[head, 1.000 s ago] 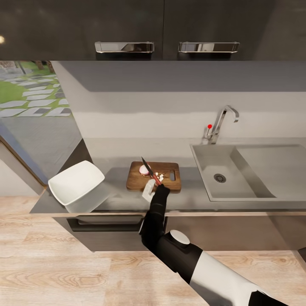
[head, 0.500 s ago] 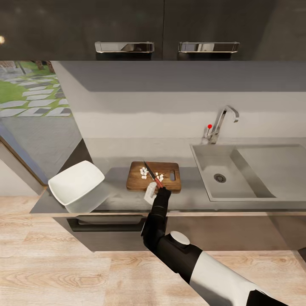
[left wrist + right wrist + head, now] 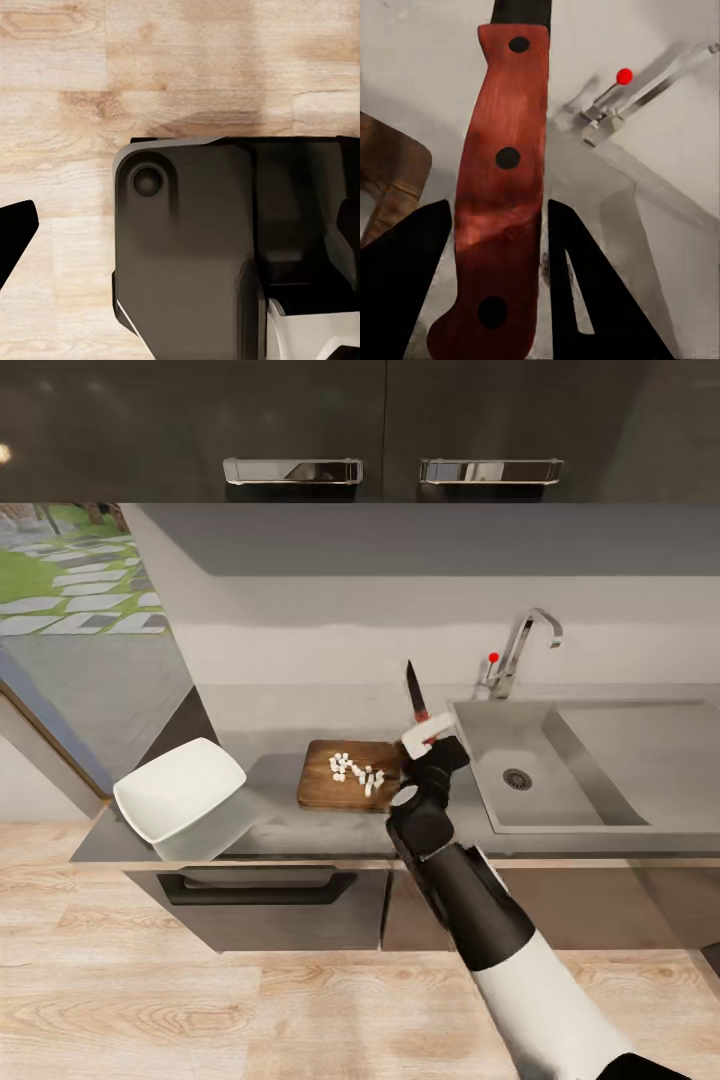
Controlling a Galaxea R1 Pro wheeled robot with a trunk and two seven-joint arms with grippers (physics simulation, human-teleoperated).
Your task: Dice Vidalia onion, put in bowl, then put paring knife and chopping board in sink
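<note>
Red-handled paring knife [image 3: 416,700] stands gripped in the right pincer [image 3: 428,735].

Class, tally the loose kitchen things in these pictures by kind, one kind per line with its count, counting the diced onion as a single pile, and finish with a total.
Paring knife, in the right tool: 1
Chopping board: 1
Pile of diced onion: 1
Bowl: 1
Total: 4

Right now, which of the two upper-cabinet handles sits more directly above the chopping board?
The left chrome handle. It hangs roughly over the chopping board; the right handle lines up with the tap instead.
</note>
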